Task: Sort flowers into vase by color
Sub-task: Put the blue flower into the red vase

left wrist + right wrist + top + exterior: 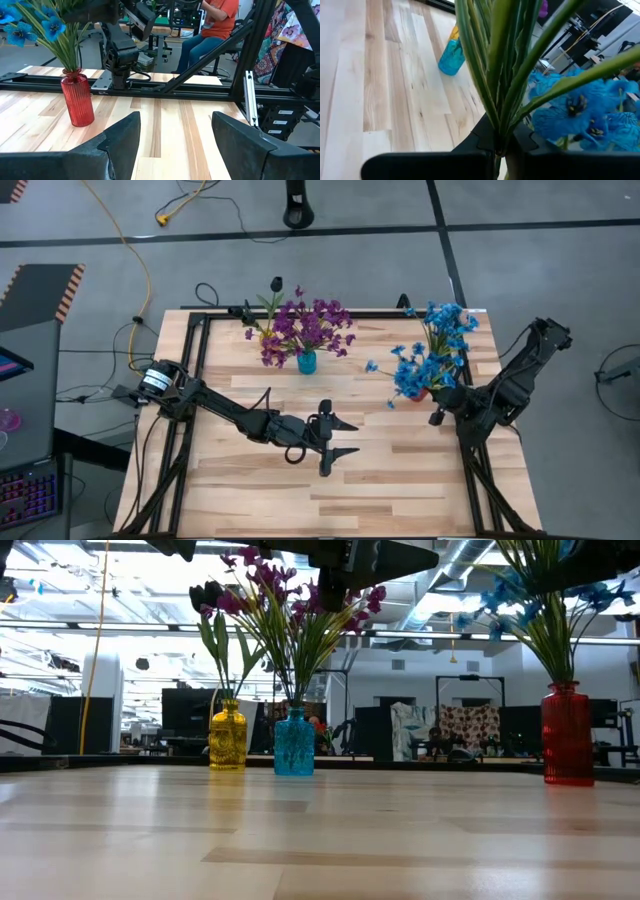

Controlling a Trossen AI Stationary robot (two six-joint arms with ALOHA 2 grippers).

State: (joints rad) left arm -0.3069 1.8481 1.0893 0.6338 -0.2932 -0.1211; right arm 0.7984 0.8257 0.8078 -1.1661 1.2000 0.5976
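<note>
Table (400,470), red vase (421,392) (mostly hidden), blue flowers (435,345)

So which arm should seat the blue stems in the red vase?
Right. The right gripper is shut on the blue flowers above the red vase; the left gripper is open and empty mid-table.

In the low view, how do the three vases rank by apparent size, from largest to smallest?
1. Red vase: looks largest, but the high view shows it standing nearer this camera, so its true rank is unsure.
2. Teal vase and yellow vase: look about alike; I would not rank them.
</note>
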